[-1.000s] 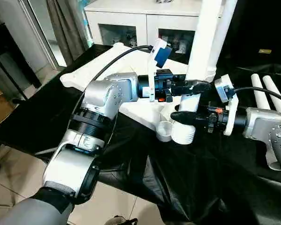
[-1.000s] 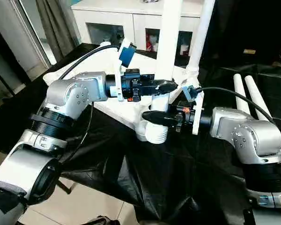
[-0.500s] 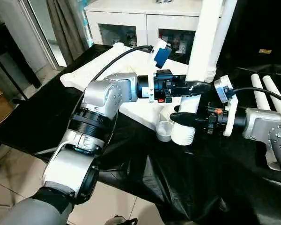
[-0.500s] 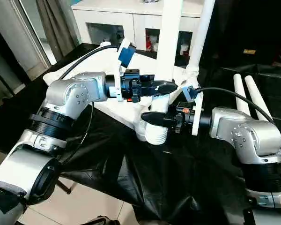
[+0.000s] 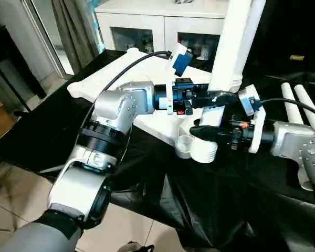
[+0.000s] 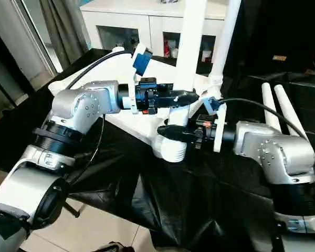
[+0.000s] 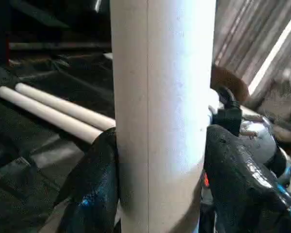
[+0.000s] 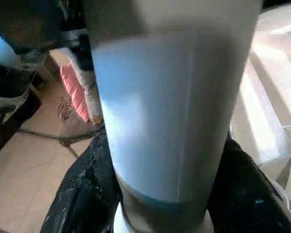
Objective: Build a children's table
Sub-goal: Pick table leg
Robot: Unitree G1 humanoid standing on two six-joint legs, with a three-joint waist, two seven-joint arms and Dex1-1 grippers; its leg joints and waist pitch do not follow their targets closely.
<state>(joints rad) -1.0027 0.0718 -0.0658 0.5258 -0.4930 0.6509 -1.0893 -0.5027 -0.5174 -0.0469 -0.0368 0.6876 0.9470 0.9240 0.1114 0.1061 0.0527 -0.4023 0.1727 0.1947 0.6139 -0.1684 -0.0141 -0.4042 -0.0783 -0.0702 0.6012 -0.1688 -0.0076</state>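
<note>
The white tabletop (image 5: 89, 84) lies upside down on the black-draped table. A white leg (image 5: 231, 42) is held upright beside its near corner socket (image 5: 185, 147). My left gripper (image 5: 223, 97) reaches in from the left and is shut on this leg partway up. In the left wrist view its fingers (image 7: 97, 184) press both sides of the leg (image 7: 160, 97). My right gripper (image 5: 199, 131) comes from the right and is shut on the same leg just above its threaded lower end, where its fingers (image 8: 82, 194) flank the leg (image 8: 174, 121). A second leg (image 6: 226, 37) stands upright behind.
Two loose white legs (image 5: 299, 102) lie side by side on the black cloth at the right. A white cabinet (image 5: 157, 21) stands behind the table. The table's near edge drops to a tiled floor (image 5: 21, 210) at the left.
My right gripper has edged slightly left on the leg's lower end. The left arm and the leg stand as before.
</note>
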